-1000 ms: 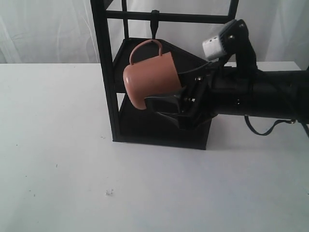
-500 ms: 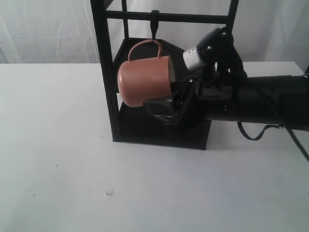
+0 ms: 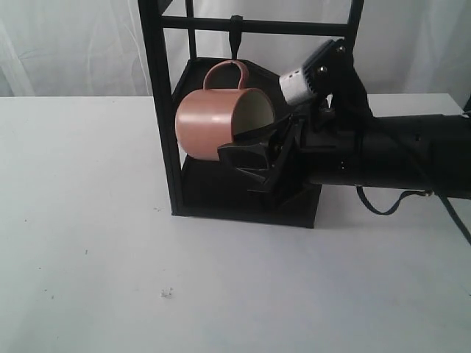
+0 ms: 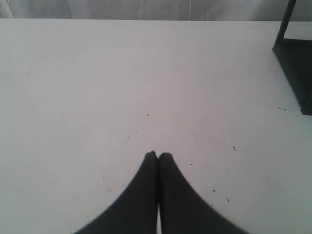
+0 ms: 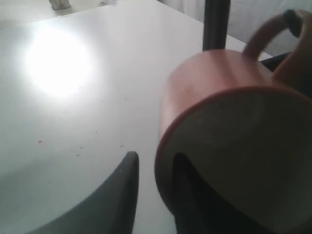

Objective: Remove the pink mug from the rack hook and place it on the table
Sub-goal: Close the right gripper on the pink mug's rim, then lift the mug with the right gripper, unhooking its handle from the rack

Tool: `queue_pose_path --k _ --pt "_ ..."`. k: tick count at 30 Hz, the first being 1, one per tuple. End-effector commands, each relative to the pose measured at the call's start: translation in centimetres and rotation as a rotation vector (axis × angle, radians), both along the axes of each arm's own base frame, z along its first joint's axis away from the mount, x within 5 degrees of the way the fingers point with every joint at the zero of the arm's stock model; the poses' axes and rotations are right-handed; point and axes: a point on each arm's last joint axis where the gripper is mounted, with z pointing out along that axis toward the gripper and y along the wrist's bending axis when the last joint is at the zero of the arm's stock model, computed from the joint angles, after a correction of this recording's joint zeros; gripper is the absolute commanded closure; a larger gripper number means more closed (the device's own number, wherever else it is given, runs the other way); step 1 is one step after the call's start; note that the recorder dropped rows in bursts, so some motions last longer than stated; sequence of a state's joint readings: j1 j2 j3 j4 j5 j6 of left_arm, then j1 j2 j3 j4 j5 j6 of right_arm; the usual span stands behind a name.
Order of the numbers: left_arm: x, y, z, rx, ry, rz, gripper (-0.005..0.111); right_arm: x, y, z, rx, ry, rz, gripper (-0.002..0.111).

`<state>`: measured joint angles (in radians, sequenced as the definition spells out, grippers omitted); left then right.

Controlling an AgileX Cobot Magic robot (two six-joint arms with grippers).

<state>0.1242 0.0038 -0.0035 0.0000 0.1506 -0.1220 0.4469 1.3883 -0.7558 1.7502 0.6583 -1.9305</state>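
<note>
The pink mug [image 3: 210, 121] lies tipped on its side inside the rack [image 3: 163, 110], its cream mouth turned toward the right arm. Its loop handle points up just under the rack hook [image 3: 235, 37]. A dark tip [image 5: 292, 17] shows at the top of the handle, and I cannot tell whether it still catches the loop. My right gripper [image 3: 234, 145] is open and straddles the mug's lower wall [image 5: 214, 83]: one finger is inside the mouth, the other outside with a gap [image 5: 156, 157]. My left gripper [image 4: 158, 155] is shut and empty over the table [image 4: 97, 87].
The rack's black front post [image 5: 216, 24] stands just left of the mug, and its lower shelf lies under the right gripper. A corner of the rack base [image 4: 295, 63] shows in the left wrist view. White table [image 3: 110, 257] spreads in front and to the left.
The mug has swung left and turned so its cream mouth now shows. The right gripper has pushed further left, with one finger into the mouth.
</note>
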Motion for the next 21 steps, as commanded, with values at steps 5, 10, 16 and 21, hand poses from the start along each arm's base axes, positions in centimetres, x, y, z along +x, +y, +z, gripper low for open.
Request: queue_pose_path --k 5,10,16,21 --pt "0.0 0.0 -0.1 -0.005 -0.001 -0.007 0.107 0.8 -0.5 -0.4 -0.07 -0.013 -0.096 0.095" --pt "0.0 0.0 -0.1 -0.005 -0.001 -0.007 0.107 0.9 -0.7 -0.5 -0.084 -0.013 -0.121 0.1" --pt "0.0 0.0 -0.1 -0.005 -0.001 -0.007 0.107 0.5 -0.3 -0.3 -0.044 -0.008 -0.058 0.108" --pt "0.0 0.0 -0.1 -0.005 -0.001 -0.007 0.107 0.5 -0.3 -0.3 -0.044 -0.008 -0.058 0.108"
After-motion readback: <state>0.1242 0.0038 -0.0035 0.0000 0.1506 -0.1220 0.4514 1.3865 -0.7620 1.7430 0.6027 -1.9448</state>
